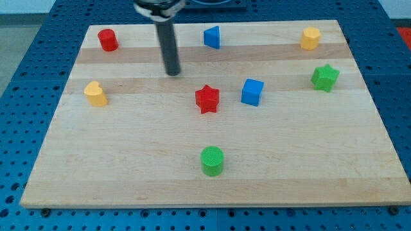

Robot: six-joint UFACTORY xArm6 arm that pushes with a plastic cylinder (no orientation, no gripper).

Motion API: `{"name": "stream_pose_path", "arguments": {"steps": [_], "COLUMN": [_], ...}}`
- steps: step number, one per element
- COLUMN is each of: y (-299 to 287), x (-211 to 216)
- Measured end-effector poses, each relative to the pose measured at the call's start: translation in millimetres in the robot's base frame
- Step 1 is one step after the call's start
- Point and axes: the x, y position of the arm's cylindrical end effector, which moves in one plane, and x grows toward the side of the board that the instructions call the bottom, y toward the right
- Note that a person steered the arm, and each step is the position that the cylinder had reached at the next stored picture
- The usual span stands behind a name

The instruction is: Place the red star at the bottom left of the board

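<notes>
The red star lies near the middle of the wooden board. My tip rests on the board up and to the left of the star, a short gap away, not touching it. The blue cube sits just right of the star. The green cylinder stands below the star, toward the view's bottom.
A red cylinder stands at the top left, a yellow block at the left edge, a blue triangular block at the top middle, a yellow block at the top right, and a green star at the right.
</notes>
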Motion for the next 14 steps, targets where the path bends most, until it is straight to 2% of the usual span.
{"name": "stream_pose_path", "arguments": {"steps": [1,2,5,6,7,8,9,12,14], "y": [49.0,60.6,51.8,22.4,16.1,64.7,69.3,-0.5,-75.6], "x": [6.3,23.3,83.9,121.7,133.7,119.5,136.1,144.3,177.9]}}
